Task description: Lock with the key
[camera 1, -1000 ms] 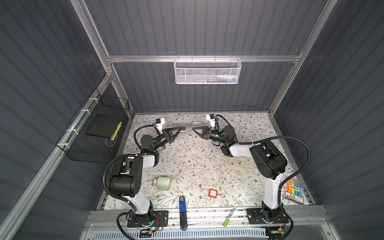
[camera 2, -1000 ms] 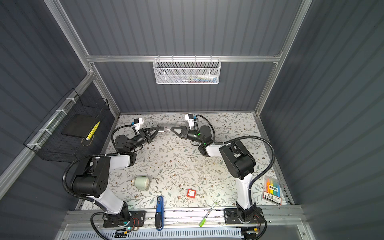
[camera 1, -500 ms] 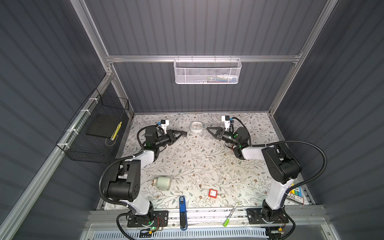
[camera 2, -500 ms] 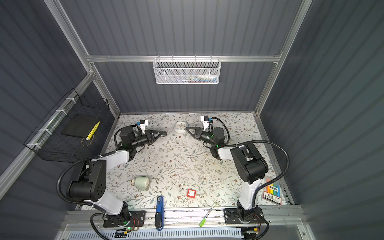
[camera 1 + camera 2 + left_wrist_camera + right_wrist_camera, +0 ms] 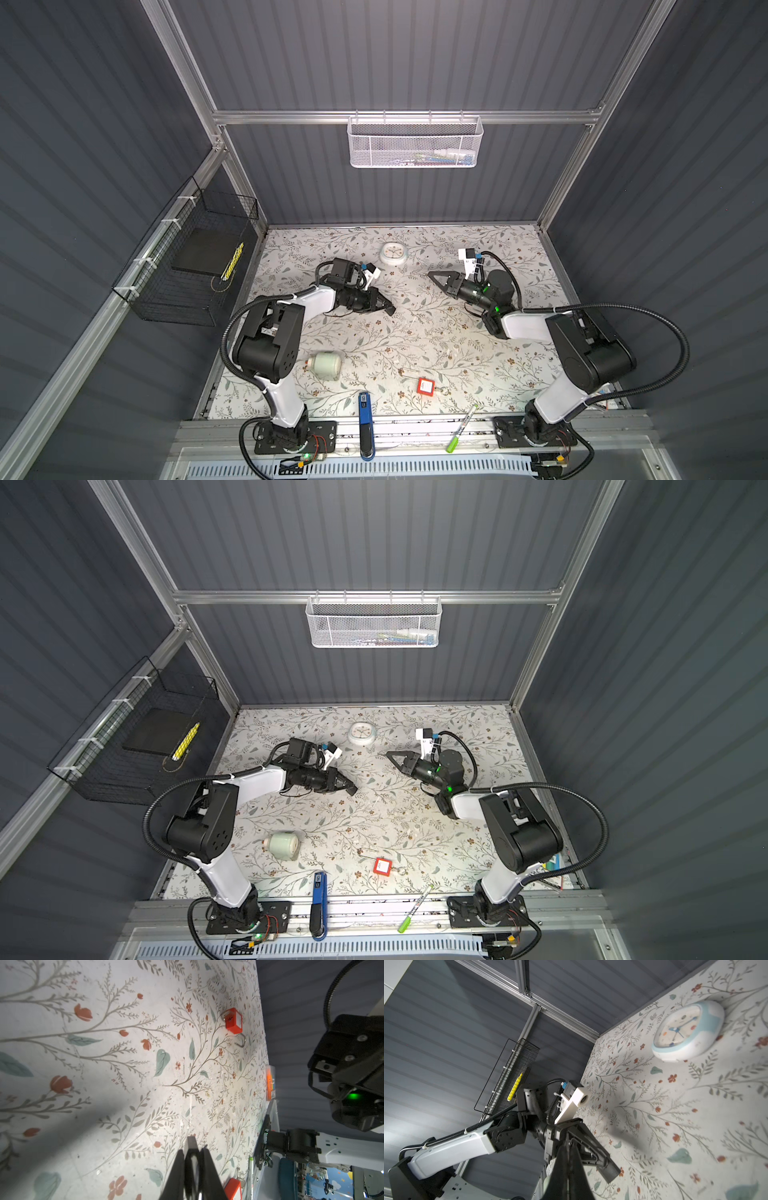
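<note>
A red padlock (image 5: 425, 386) (image 5: 382, 866) lies near the table's front middle, with a small metal ring against it. Which nearby metal bit is the key is too small to tell. In the left wrist view this padlock (image 5: 232, 1188) sits by the green pen. A second red padlock (image 5: 233, 1021) lies farther off with a bent metal hook beside it. My left gripper (image 5: 390, 311) (image 5: 192, 1147) hovers shut on a small dark thing at mid-table, well behind the front padlock. Right of the clock, my right gripper (image 5: 430, 274) (image 5: 569, 1147) is shut and empty.
A white-and-blue clock (image 5: 393, 252) (image 5: 687, 1030) lies at the back middle. A pale green jar (image 5: 326, 365) lies front left. A blue tool (image 5: 365, 409) and a green pen (image 5: 461, 428) rest at the front rail. A coloured pack (image 5: 269, 1082) sits at the front right edge.
The two grippers, tip to tip by the clock a second ago, have parted. The left one came forward toward mid-table and the right one drew back to the right. Both stayed shut.
</note>
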Tool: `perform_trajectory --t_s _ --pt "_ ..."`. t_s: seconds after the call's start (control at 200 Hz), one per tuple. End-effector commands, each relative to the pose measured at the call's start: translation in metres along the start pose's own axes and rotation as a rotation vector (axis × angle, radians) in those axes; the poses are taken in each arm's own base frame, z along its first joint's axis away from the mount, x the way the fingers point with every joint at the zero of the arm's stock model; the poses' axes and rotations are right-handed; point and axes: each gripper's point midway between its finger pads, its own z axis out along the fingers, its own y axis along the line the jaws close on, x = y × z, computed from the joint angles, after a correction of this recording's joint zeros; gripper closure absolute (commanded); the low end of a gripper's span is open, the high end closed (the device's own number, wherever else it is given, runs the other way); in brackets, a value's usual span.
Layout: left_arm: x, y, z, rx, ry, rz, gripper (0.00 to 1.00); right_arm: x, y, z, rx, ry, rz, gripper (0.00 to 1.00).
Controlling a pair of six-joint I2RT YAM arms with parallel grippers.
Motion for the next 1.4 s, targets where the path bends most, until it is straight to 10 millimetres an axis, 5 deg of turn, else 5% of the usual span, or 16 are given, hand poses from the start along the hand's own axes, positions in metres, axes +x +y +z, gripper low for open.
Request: perform_trajectory --t_s 0.0,0.355,0.45,0.655,1.396 --pt "0.003 -0.002 0.005 0.022 0.044 0.066 1.00 0.004 0.002 -0.008 0.012 0.008 -0.036 1.00" --pt "0.018 0.023 0.018 -0.017 0.080 0.039 1.00 0.009 0.004 -0.013 0.013 0.012 -0.030 1.00" --pt "0.017 0.029 0.017 -0.053 0.071 0.035 0.78 0.010 0.004 -0.014 0.012 0.015 -0.028 1.00" --pt "0.014 0.036 0.016 -0.100 0.072 0.030 0.57 0.012 0.004 -0.017 0.015 0.011 -0.030 1.00" --pt "0.000 0.046 0.010 -0.210 0.047 0.003 0.50 0.017 0.002 -0.021 0.032 0.015 -0.035 1.00"
